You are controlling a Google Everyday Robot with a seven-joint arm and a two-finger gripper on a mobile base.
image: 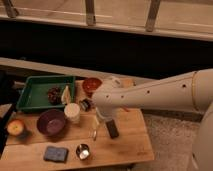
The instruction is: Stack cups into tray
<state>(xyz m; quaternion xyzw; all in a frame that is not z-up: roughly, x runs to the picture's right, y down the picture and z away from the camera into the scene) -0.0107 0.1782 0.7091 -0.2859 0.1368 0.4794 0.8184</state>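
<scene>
Though with jaws apart, tool [99, 118] over table [131, 141] near cream-white cup [72, 112].

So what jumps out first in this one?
The big white arm reaches in from the right over the middle of the table, its gripper open just right of the cream-white cup. The green tray sits at back left, and the steel cup stands near the front edge.

The big white robot arm [165, 92] reaches in from the right over the middle of the wooden desk [127, 142]. Its gripper [101, 116] points down with fingers apart.
</scene>
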